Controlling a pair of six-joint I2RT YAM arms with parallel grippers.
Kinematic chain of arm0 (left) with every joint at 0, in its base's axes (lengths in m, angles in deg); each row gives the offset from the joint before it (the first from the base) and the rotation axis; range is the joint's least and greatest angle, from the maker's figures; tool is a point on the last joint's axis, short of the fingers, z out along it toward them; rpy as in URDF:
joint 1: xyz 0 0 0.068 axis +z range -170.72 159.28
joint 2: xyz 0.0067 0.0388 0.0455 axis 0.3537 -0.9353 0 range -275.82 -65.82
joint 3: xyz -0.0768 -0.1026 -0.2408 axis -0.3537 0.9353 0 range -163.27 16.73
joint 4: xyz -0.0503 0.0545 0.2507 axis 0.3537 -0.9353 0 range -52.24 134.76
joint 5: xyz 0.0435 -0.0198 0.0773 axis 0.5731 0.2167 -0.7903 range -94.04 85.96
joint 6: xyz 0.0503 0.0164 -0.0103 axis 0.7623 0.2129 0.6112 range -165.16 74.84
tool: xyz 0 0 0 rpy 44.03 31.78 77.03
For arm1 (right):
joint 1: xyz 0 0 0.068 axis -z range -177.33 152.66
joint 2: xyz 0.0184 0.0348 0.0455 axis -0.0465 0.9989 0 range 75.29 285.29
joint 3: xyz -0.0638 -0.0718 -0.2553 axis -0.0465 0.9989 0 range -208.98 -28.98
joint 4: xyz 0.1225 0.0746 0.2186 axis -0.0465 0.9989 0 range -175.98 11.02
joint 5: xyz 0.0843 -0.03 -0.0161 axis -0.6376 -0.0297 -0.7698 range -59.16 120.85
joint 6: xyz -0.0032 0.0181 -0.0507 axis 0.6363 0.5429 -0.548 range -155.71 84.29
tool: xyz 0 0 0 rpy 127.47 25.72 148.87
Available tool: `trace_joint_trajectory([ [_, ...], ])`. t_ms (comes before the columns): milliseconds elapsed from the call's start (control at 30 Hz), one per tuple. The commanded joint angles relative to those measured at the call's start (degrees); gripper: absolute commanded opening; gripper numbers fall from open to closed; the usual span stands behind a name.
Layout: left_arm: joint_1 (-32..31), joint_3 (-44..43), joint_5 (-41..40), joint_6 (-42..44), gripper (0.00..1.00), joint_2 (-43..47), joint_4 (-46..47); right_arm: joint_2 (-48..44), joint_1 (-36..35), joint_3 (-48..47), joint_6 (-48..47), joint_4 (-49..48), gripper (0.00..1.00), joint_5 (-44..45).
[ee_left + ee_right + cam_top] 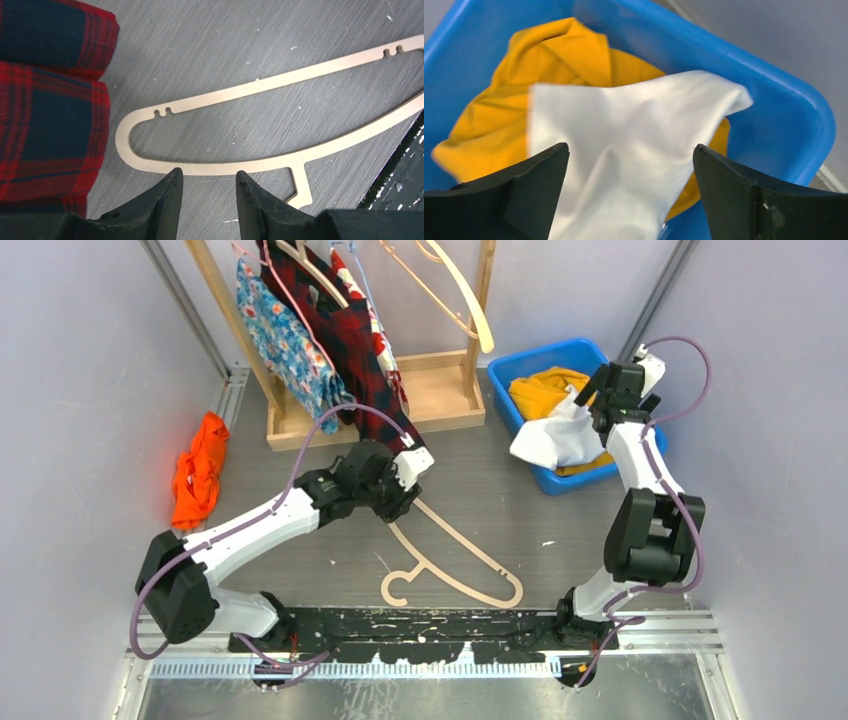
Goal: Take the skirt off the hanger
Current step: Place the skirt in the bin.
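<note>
White skirt (560,440) over the blue bin (540,352), upper right.
Right gripper (629,147) jaws wide, releasing it; left gripper (208,174) jaws apart, empty, over the bare hanger (300,75).

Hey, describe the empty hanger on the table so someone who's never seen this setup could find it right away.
Find the wooden clothes rack at the far side, then come nearer: the hanger lies flat on the grey tabletop, below the left gripper. It is bare pale wood and the only one lying down; the other hangers hang on the rack.
</note>
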Motion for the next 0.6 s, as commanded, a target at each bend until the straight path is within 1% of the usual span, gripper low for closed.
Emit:
trace_joint_trajectory([
  [0,-0.2,1.1,2.8,0.9,0.44,-2.4,2.9,-11.2,-1.8,1.9,1.9,-3.4,1.00,-5.7],
  [133,-0.8,1.7,2.5,0.0,0.44,-4.9,1.5,-15.0,-5.3,1.0,1.3,-1.5,1.00,-8.1],
  [233,-3.5,3.5,-0.8,-0.9,0.43,-4.8,1.8,-17.2,-10.0,1.3,-0.6,-0.7,1.00,-7.5],
  [300,-5.4,4.4,-3.0,-0.7,0.44,-5.2,1.1,-18.5,-11.7,1.9,-0.4,-0.7,1.00,-8.1],
  [467,-7.8,4.0,-2.3,2.6,0.45,-7.7,-2.9,-21.1,-12.8,4.6,2.0,-2.1,1.00,-10.3],
  [567,-8.2,5.3,0.0,4.4,0.46,-8.5,-1.7,-22.0,-13.0,4.7,1.8,-1.5,1.00,-10.5],
])
